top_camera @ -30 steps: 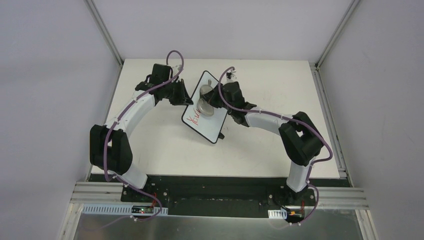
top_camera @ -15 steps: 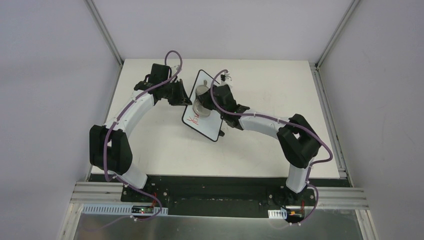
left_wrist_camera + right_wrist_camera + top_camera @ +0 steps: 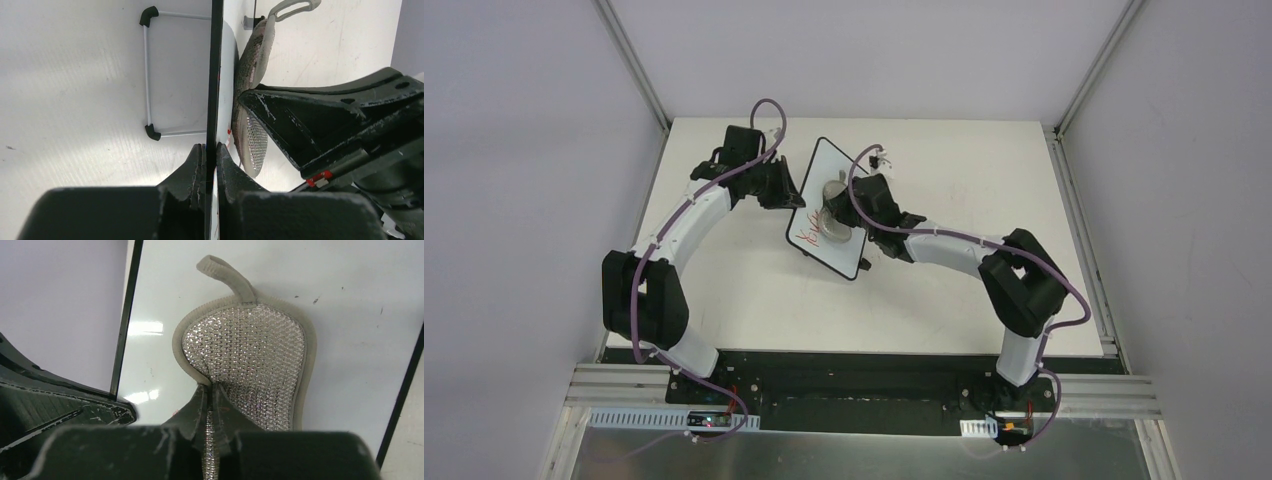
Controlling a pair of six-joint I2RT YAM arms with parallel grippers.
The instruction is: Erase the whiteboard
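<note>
The whiteboard (image 3: 844,168) stands tilted mid-table, white with a thin black frame; red writing (image 3: 806,236) shows at its near left corner. My left gripper (image 3: 790,195) is shut on the board's left edge; in the left wrist view the jaws (image 3: 210,152) pinch the black frame (image 3: 216,75) seen edge-on. My right gripper (image 3: 844,208) is shut on the grey sparkly pad (image 3: 833,225), pressed flat on the board's face. In the right wrist view the pad (image 3: 252,355) lies on the white surface (image 3: 360,315), its loop pointing away.
The board's wire stand with black feet (image 3: 148,70) rests on the white table (image 3: 984,180). Grey walls enclose the table on three sides.
My right gripper has moved the pad slightly on the board, beside the red writing. More red writing shows. The board has shifted slightly; my left gripper still holds its edge.
</note>
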